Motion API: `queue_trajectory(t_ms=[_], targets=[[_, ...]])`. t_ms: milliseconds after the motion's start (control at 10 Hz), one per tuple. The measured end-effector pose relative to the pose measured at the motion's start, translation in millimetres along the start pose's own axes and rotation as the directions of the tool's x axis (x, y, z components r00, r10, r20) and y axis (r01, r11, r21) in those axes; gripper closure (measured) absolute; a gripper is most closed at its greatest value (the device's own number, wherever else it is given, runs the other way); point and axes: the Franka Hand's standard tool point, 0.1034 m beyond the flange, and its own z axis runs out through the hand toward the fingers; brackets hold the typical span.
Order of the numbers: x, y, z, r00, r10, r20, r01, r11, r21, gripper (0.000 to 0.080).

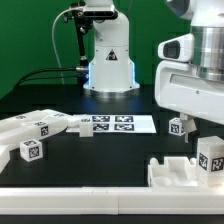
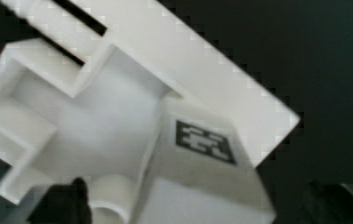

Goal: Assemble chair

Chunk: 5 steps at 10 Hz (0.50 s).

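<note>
The wrist view is filled by white chair pieces: a stepped bracket, a strip and a block with a black-and-white tag. My gripper straddles the block's near end. One dark finger stands off one side and the other finger stands off the opposite side with a dark gap, so the jaws are open. In the exterior view my white arm hangs at the right over a tagged white piece. More chair pieces lie at the exterior view's left, and a small tagged block sits right of centre.
The marker board lies flat at the table's middle. The robot's base stands behind it. A white stepped bracket sits at the front right, and a white strip runs along the front edge.
</note>
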Motion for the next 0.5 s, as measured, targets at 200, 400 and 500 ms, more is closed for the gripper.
queue_trajectory(t_ms=[200,400,500], targets=[[-8.6,-2.1,-0.6,0.959,-0.283,-0.013,0.282,0.959,-0.010,0.0155],[-5.7,0.5,0.8,0.905,-0.425,-0.011,0.425,0.905,-0.015,0.0151],[-5.0,1.1,0.7,0.858,-0.514,-0.010,0.513,0.858,-0.021,0.0150]])
